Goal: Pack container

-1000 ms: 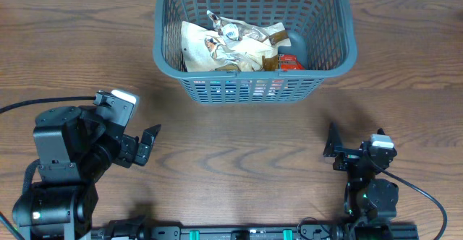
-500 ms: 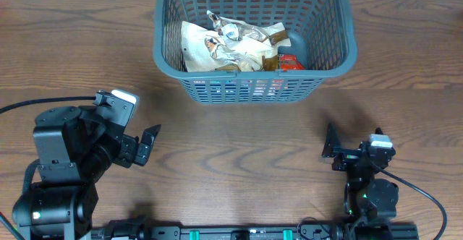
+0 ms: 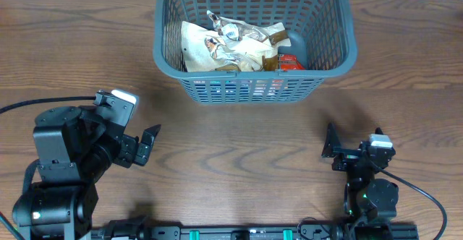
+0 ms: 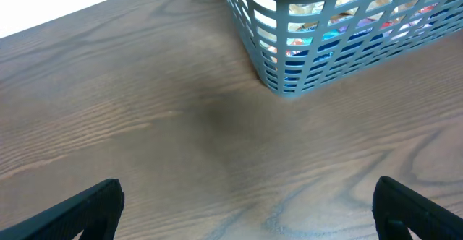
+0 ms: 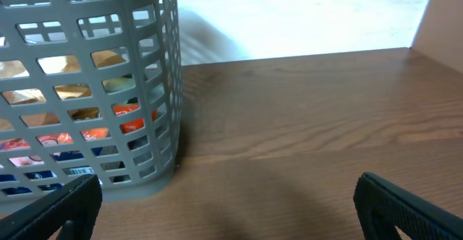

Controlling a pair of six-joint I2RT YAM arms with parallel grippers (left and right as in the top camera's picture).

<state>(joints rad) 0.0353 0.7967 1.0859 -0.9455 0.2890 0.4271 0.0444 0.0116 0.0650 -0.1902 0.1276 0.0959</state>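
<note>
A robotics lab bench, seemingly: left arm [image 3: 65,160] and right arm [image 3: 370,186] mounted on a wood-grain table [image 3: 239,146].

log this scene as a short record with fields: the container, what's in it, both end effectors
container: dark grey lattice basket, at the far middle of the table
contents: crumpled packets piled on its floor, mostly pale, one red at the right
left end effector: open, empty, near left, apart from the container
right end effector: open, empty, near right, apart from the container
</note>
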